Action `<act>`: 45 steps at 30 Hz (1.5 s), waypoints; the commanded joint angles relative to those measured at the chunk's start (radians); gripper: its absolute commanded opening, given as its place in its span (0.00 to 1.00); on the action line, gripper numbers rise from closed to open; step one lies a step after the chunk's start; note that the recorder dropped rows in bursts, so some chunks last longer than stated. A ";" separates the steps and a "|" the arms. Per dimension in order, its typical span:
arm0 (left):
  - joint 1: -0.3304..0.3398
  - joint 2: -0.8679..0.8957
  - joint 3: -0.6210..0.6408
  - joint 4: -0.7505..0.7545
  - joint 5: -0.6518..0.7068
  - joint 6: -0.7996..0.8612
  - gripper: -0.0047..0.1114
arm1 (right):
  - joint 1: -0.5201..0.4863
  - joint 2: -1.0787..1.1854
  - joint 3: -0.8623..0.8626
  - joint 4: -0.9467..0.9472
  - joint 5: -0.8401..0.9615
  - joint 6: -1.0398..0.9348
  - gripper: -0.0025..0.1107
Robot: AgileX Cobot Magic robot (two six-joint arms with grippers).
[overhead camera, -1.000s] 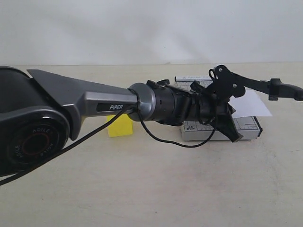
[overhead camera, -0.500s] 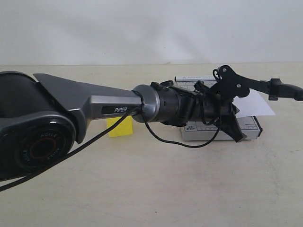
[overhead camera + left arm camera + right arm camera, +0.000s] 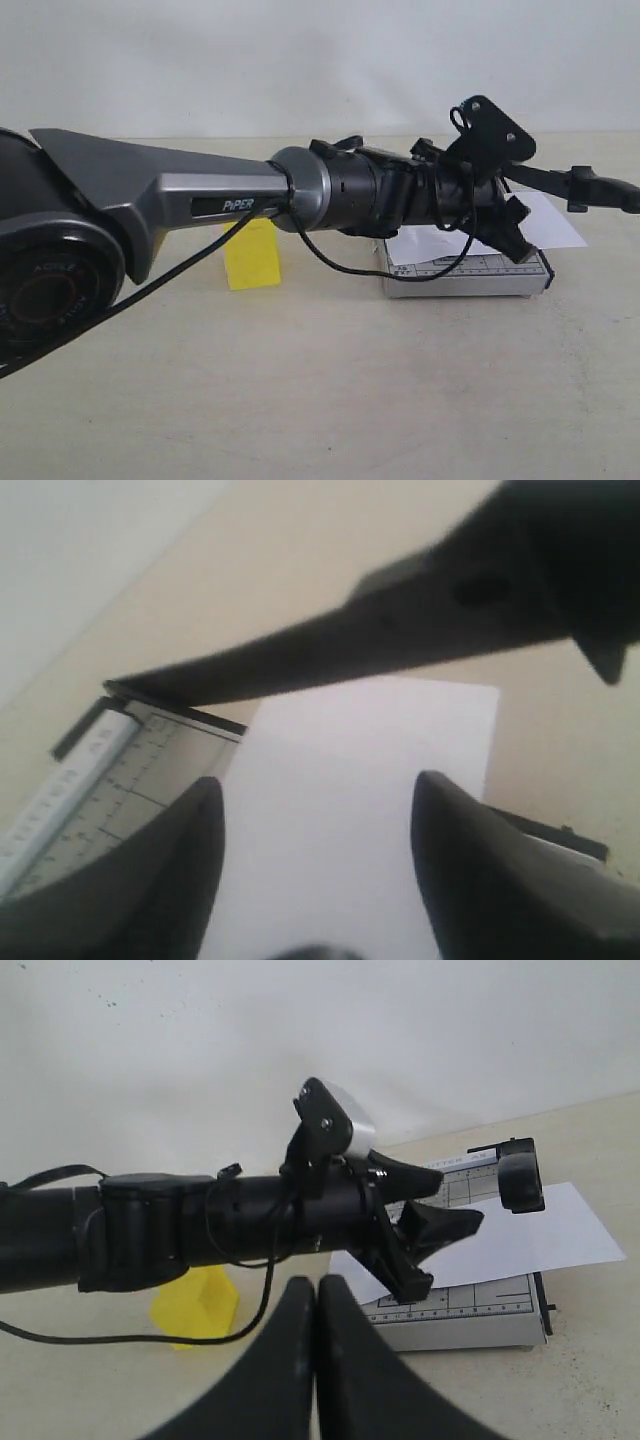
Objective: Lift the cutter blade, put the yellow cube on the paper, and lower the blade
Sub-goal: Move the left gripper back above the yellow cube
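The cutter blade (image 3: 585,186) stands raised above the grey trimmer (image 3: 465,276); its thick handle end (image 3: 520,1178) points right. The white paper (image 3: 562,222) lies across the trimmer bed and overhangs its right side. My left gripper (image 3: 515,228) hovers over the paper beneath the blade. It is open, and in the left wrist view only paper (image 3: 330,810) shows between its fingers (image 3: 190,850); the blade (image 3: 400,640) crosses beyond their tips. The yellow cube (image 3: 252,256) sits on the table left of the trimmer, partly behind the left arm. My right gripper (image 3: 317,1295) is shut and empty, well short of the trimmer (image 3: 470,1322).
The left arm (image 3: 180,205) stretches across the exterior view from the left, and its black cable (image 3: 340,268) hangs in a loop in front of the trimmer. The beige table (image 3: 330,390) ends at a white wall behind.
The left gripper has lifted off the trimmer's front edge and tipped upward, uncovering more of the paper. The blade stays raised. The cube has not moved.
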 commanded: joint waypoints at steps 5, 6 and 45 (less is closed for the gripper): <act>-0.011 -0.148 0.079 -0.002 -0.201 -0.014 0.44 | 0.002 -0.004 0.003 -0.004 -0.006 -0.004 0.02; -0.013 -0.174 0.110 -0.002 -0.242 -0.014 0.44 | 0.002 -0.004 0.003 -0.004 -0.006 -0.004 0.02; -0.021 -0.619 0.825 -0.002 -0.822 -0.801 0.74 | 0.002 -0.004 0.003 -0.004 -0.006 -0.004 0.02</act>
